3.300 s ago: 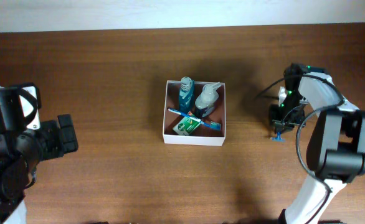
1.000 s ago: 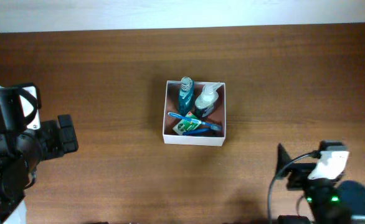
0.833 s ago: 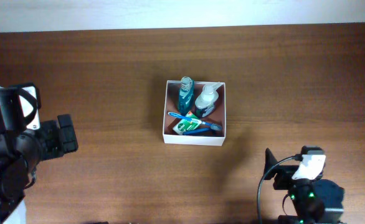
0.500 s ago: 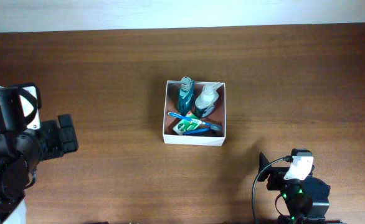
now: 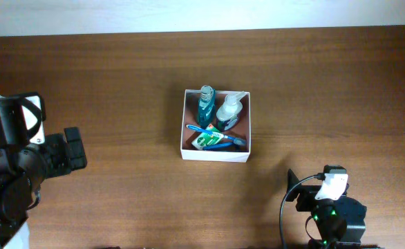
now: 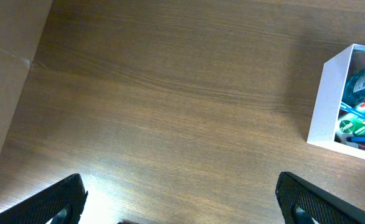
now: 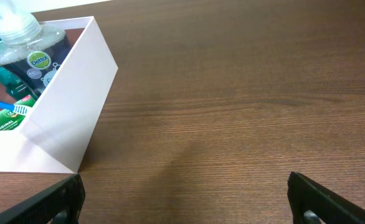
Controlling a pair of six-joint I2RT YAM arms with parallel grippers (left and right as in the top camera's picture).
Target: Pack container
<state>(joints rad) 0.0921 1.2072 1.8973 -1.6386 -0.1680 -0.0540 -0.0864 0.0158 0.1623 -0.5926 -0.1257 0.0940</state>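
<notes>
The container (image 5: 215, 153), a square shallow white box with a reddish-brown inside, sits mid-table. In it stand a teal bottle (image 5: 206, 104) and a clear pump bottle (image 5: 229, 111), with a blue toothbrush (image 5: 216, 131) lying across a green toothpaste pack (image 5: 206, 141). My left gripper (image 6: 179, 190) is open over bare wood, with the container (image 6: 327, 99) far off to its right. My right gripper (image 7: 184, 186) is open and empty too, low at the table's front right, and the container's white wall (image 7: 67, 106) lies ahead to its left.
The brown wooden table (image 5: 119, 83) spreads round the box. A pale wall strip (image 5: 189, 14) runs along the far edge. A beige flat surface (image 6: 8, 62) borders the table in the left wrist view. The right arm's base (image 5: 330, 218) sits at the front right.
The right arm has drawn back from beside the box's right side to the table's front right, and has held still for the last half second. The left arm has not moved.
</notes>
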